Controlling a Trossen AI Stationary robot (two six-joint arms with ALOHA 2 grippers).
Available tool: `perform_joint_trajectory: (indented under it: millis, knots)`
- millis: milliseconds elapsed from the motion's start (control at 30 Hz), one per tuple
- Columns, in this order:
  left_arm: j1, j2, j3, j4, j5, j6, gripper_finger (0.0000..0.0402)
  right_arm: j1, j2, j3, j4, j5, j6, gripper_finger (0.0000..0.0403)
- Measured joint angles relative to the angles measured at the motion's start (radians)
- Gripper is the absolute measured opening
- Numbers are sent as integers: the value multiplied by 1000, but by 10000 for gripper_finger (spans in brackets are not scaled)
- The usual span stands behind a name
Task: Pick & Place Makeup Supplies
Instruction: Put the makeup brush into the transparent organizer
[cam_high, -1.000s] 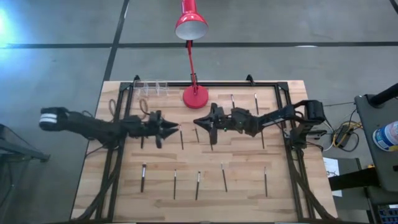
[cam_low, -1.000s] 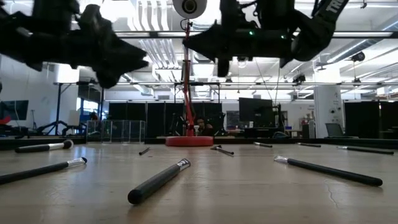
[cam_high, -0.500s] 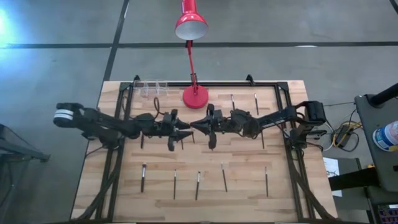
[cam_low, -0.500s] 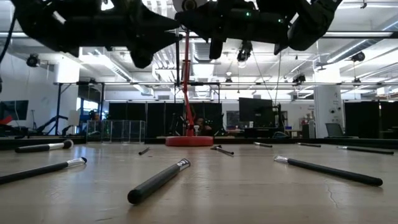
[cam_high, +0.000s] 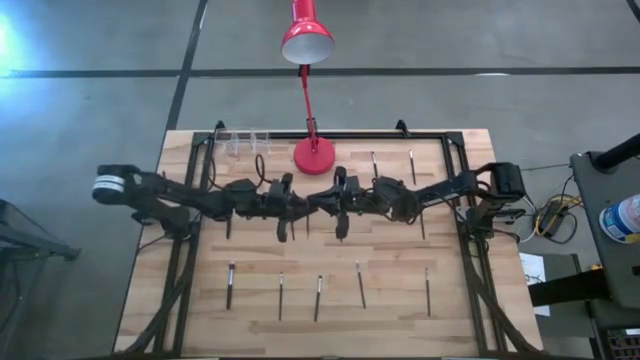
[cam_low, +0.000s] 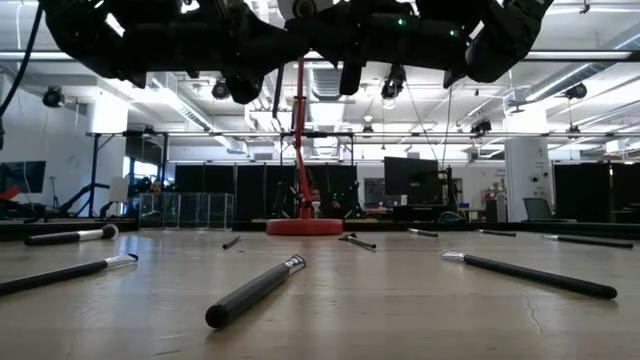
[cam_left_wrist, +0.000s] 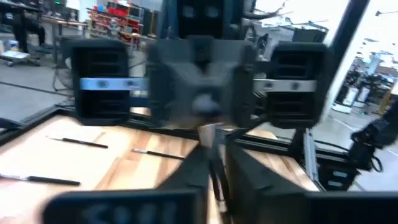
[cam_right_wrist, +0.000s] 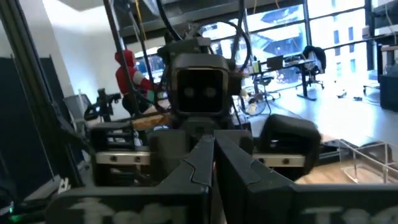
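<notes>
Brushes (cam_high: 281, 297) scattered flat over bench (cam_high: 190, 330), none gathered; nearly all left to do. Left pincer (cam_high: 305, 205) and right pincer (cam_high: 318, 201) tip to tip above mid-bench, pressed together, one brush (cam_left_wrist: 208, 135) between

A red desk lamp (cam_high: 312, 155) stands at the wooden table's (cam_high: 190, 320) far edge, with a clear rack (cam_high: 248, 143) just left of it.

brushes (cam_high: 319, 297) on table (cam_high: 455, 320), lamp (cam_high: 313, 154) behind
</notes>
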Motion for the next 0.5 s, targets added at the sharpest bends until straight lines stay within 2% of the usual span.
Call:
perform_joint_trajectory:
  millis: [200, 367, 500]
  knots:
    - [106, -53, -2, -101, 52, -18, 9, -13, -27, -15, -80, 28, 14, 33]
    - [210, -70, -1, -156, 75, -16, 9, -34, -115, -54, -207, 22, -12, 72]
    - [318, -84, -2, -224, 88, -18, 9, -42, -190, -103, -332, 63, -79, 77]
